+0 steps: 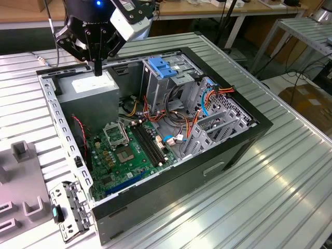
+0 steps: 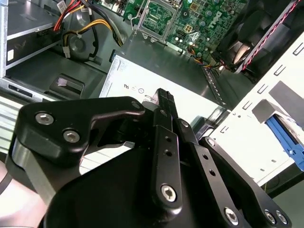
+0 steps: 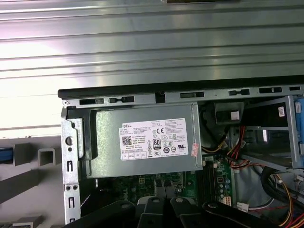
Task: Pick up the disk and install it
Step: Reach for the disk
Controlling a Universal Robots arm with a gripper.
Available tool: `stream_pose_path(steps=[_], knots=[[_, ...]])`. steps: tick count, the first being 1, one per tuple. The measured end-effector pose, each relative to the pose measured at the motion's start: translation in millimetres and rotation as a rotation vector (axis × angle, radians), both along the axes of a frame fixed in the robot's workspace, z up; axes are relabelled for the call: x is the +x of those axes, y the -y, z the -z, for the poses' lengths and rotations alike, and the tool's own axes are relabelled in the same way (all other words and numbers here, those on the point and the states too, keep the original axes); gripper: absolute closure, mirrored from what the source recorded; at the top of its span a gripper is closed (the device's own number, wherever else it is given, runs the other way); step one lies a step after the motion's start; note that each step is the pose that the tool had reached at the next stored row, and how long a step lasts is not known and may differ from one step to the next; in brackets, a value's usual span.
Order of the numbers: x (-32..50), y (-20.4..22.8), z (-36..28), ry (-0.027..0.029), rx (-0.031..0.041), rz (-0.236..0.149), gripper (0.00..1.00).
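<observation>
Inside PC case (image 1: 155,198), PSU (image 1: 93,101) sits below closed fingers (image 1: 97,66).

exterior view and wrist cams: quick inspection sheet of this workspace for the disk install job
surface: ribbed metal table; an open computer case lies on it.
job's things: a blue plastic edge shows outside the case frame in the second wrist view; I cannot tell whether it is the disk's carrier. The drive cage carries a blue latch plate.
clutter: grey fixture blocks and a loose metal bracket lie by the case corner.
grippers: gripper is shut and empty, just above the power supply.
cables: a red, orange and blue bundle and a red-black twisted pair run inside the case.
surroundings: workbenches and a cardboard box.
</observation>
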State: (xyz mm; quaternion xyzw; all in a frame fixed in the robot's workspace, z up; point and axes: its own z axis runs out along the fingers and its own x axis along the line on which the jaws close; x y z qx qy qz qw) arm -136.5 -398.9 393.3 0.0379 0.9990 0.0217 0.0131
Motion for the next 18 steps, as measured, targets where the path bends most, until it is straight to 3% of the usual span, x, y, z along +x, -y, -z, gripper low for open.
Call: stream_pose_path(steps=[18], knots=[[-8.2, 0.0, 0.0, -0.0001, 0.0000, 0.000, 0.89]])
